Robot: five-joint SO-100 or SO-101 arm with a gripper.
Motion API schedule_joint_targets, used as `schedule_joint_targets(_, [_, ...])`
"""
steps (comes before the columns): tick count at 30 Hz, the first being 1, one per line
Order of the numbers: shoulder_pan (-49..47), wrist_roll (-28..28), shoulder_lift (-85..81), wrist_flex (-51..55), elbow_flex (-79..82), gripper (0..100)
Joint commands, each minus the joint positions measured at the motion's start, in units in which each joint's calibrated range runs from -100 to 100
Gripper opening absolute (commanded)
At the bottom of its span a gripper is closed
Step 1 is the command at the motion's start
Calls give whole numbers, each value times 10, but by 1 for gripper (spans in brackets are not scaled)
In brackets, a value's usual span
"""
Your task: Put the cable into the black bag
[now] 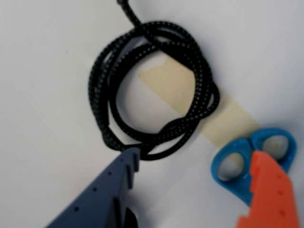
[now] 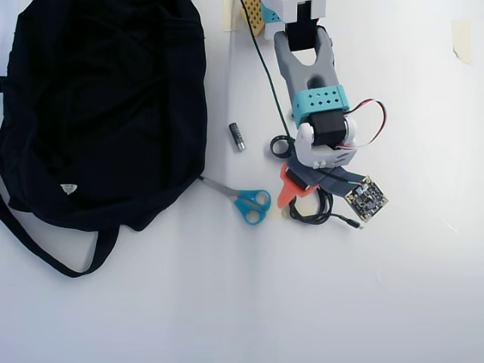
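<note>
Overhead view: scissors (image 2: 246, 200) lie between cable (image 2: 321, 213) and black bag (image 2: 106, 106).

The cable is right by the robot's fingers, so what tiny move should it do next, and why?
Probably a small move down and forward, then closing. In the wrist view the coiled cable lies flat on the table, the blue finger just touches its near edge, and the orange finger sits apart over the scissors' handle. The fingers are open, gripping nothing.

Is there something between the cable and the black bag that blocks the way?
Yes. In the overhead view, the scissors lie on the table between the cable and the black bag; lifted over, they should not block.
</note>
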Motion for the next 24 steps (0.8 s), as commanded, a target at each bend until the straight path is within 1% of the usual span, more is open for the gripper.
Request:
schedule_joint_targets(1, [-14,-7,-19,1,-35,30])
schedule_joint_targets(8, [-40,-35,-16,48,-80,30])
schedule_joint_targets(13, [-59,-48,-15,53,-84,30])
schedule_joint_targets(19, [-79,-54,-13,84,-48,30])
schedule_joint_targets(24, [-80,-48,-11,77,-8,30])
